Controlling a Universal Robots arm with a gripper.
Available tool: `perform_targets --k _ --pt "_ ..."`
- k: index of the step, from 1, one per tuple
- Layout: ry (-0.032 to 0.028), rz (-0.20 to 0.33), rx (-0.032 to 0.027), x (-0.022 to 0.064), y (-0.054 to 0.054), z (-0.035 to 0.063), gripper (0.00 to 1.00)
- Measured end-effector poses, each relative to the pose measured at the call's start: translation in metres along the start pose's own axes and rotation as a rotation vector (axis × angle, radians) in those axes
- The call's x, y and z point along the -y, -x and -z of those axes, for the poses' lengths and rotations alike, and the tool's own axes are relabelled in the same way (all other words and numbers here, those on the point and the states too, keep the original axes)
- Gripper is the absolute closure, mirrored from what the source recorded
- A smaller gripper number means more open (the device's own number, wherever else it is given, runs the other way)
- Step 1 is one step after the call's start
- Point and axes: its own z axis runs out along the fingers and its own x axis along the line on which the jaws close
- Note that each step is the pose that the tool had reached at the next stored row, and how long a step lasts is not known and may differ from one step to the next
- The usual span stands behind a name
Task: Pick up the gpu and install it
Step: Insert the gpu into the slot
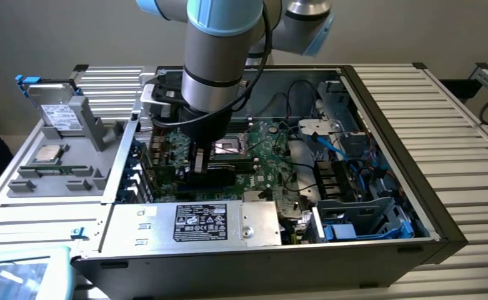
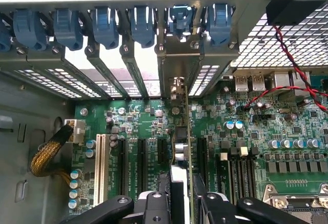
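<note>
The gpu is held edge-on and upright by the partly open claw clamped on it, lowered over the motherboard slots so its bracket is lined up with the rear case openings.

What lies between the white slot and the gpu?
In the wrist view, empty black expansion slots, between the white slot and the upright gpu.

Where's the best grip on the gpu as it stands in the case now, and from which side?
Grip the gpu by its free top edge, coming straight down from above the open case. The card stands on edge over the motherboard slots with its bracket end at the rear slot openings, so only the two flat faces near the top are reachable. The gripper straddles that edge, one finger per face.
</note>
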Motion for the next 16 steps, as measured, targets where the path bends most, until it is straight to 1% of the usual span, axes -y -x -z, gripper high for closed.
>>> perform_targets --k 5,6,13,16 --pt "0.0001 0.0 0.0001 -0.0001 0.0 0.0 0.71" --pt "0.0 0.0 0.0 -0.0001 0.0 0.0 0.64" --pt "0.0001 0.0 0.0 0.0 0.0 0.0001 0.64" --pt "0.0007 0.0 0.0001 -0.0005 0.0 0.0019 0.64"
